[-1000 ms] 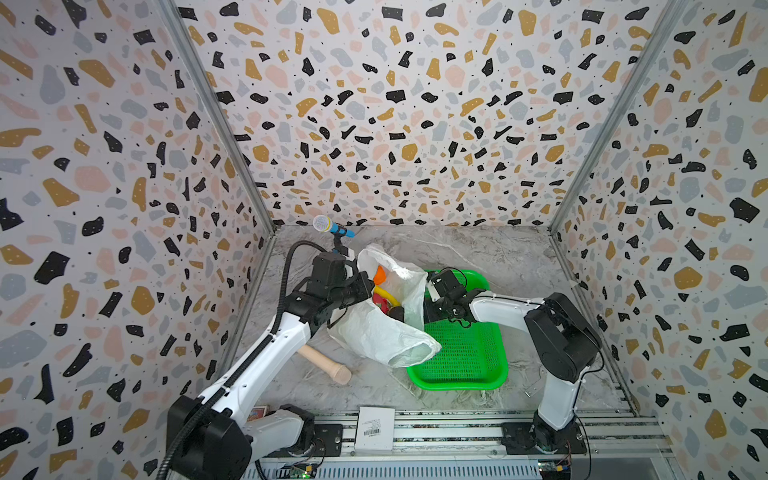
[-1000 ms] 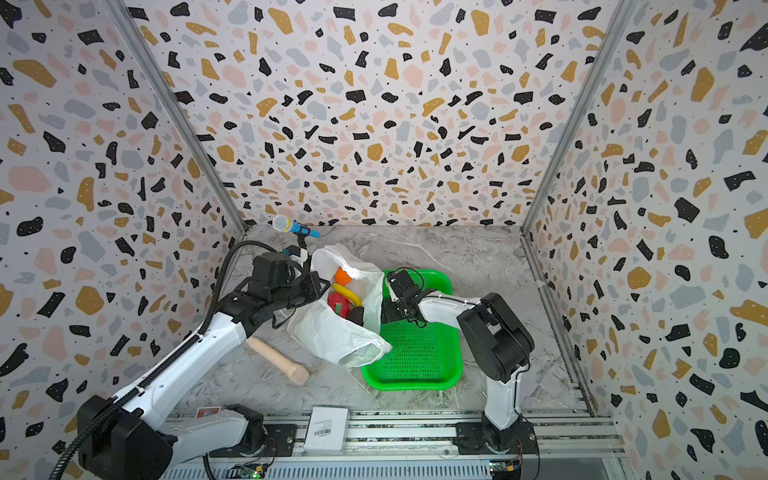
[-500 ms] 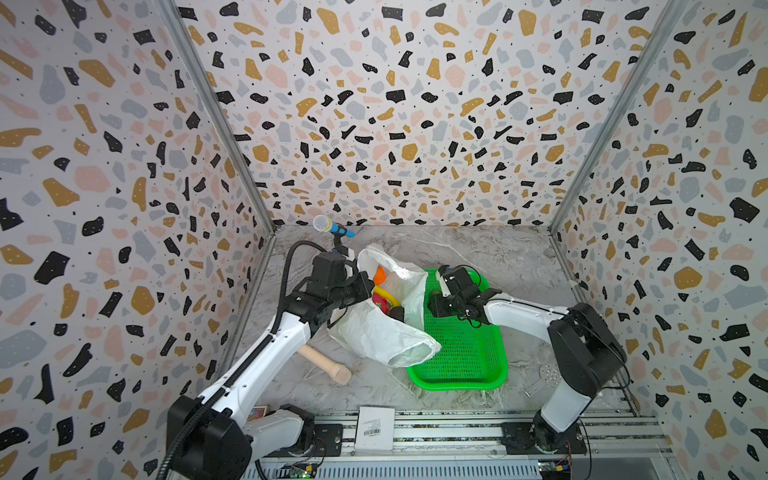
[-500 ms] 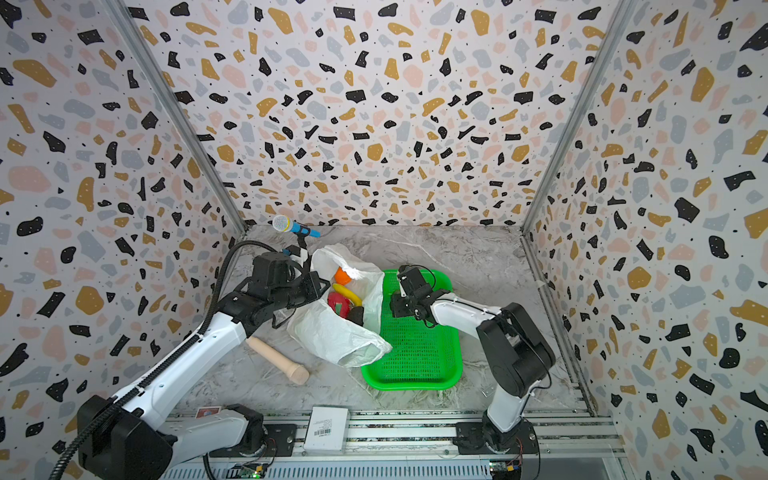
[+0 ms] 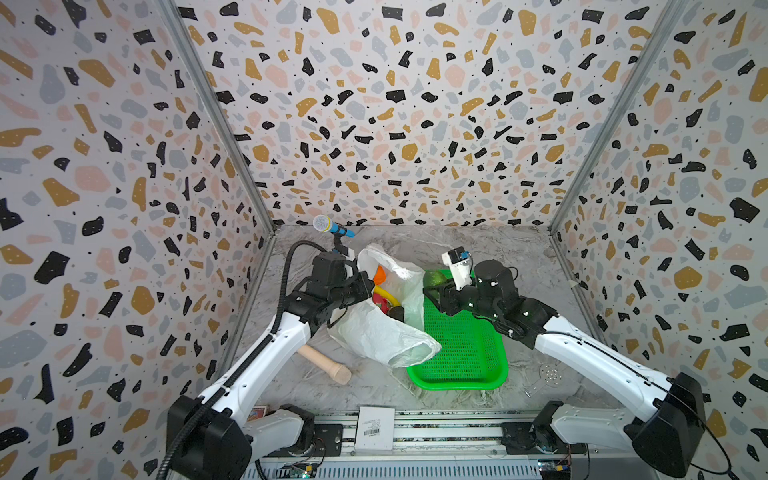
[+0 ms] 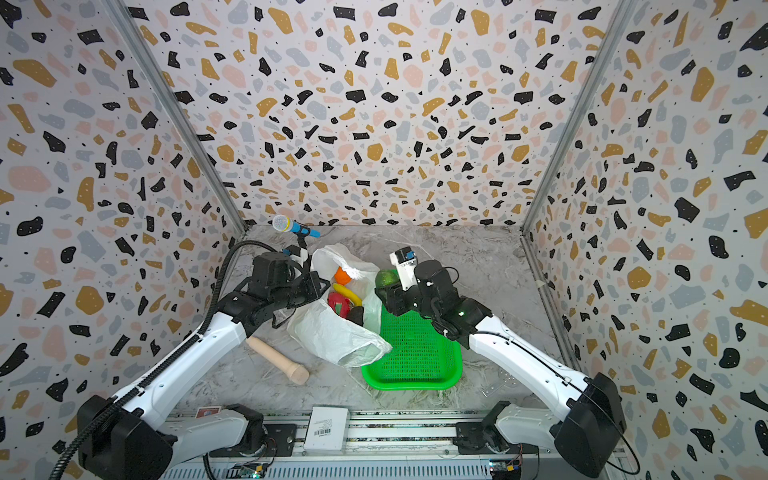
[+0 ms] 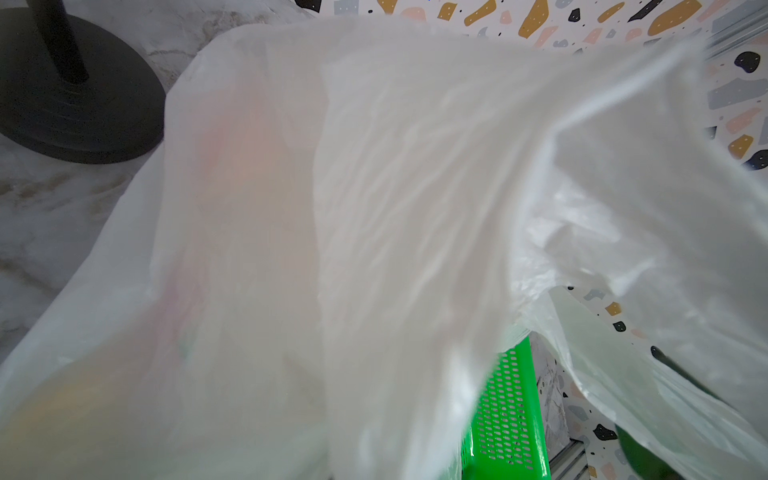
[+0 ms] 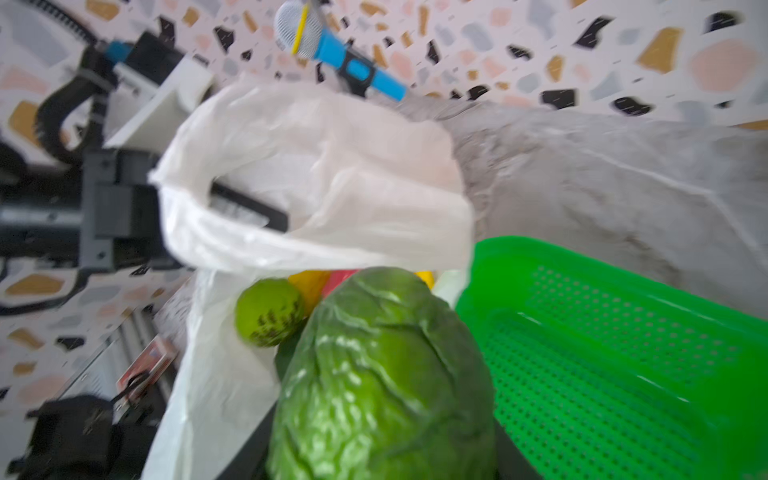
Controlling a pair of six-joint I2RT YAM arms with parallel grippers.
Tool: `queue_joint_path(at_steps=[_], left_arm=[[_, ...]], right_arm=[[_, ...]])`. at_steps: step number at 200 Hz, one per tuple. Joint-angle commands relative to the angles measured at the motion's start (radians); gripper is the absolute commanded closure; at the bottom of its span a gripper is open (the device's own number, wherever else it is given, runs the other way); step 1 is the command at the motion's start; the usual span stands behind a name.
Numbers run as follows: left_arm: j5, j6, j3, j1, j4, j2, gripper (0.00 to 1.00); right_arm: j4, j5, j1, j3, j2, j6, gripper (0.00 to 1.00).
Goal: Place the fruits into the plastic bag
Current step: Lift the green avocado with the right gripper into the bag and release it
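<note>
Left pincer [image 5: 367, 291] clamps the rim of the plastic bag [image 5: 374, 336], mouth raised. Inside the bag: orange [image 5: 379, 275], banana [image 5: 386, 294], dragon fruit [image 5: 378, 301], avocado [image 5: 397, 312]. Just right of the bag, the right pincer [image 5: 432, 291] grips the bumpy green fruit [image 5: 433, 277], seemingly the last one left.

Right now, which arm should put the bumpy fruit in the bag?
Right. The right gripper holds the bumpy fruit beside the open mouth of the bag. The left gripper is shut on the bag's edge, holding it open, so it is busy.
</note>
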Motion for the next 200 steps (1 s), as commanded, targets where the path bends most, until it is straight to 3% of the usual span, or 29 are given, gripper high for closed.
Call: queue_joint_path(at_steps=[1,31,63,104,115,140,173,200], left_arm=[[0.014,0.015,0.022,0.005,0.016,0.006,1.0],[0.013,0.016,0.02,0.004,0.015,-0.001,1.0],[0.012,0.015,0.012,0.005,0.012,-0.01,1.0],[0.005,0.012,0.01,0.006,0.01,-0.015,1.0],[0.004,0.012,0.012,0.005,0.011,-0.017,1.0],[0.003,0.015,0.008,0.005,0.012,-0.015,1.0],[0.002,0.019,0.008,0.005,0.015,-0.007,1.0],[0.0,0.02,0.012,0.005,0.016,-0.003,1.0]], right_arm=[[-0.01,-0.163,0.035,-0.003,0.037,-0.002,0.52],[0.099,-0.2,0.043,0.008,0.136,0.036,0.52],[0.095,-0.185,0.043,0.192,0.321,0.004,0.49],[0.11,-0.085,0.049,0.324,0.415,0.035,0.16],[0.105,-0.086,0.049,0.314,0.399,0.036,0.11],[0.092,-0.094,0.05,0.239,0.307,0.036,0.1],[0.084,-0.167,0.05,0.087,0.065,-0.02,0.13],[-0.062,-0.213,0.05,0.024,-0.107,-0.102,0.13]])
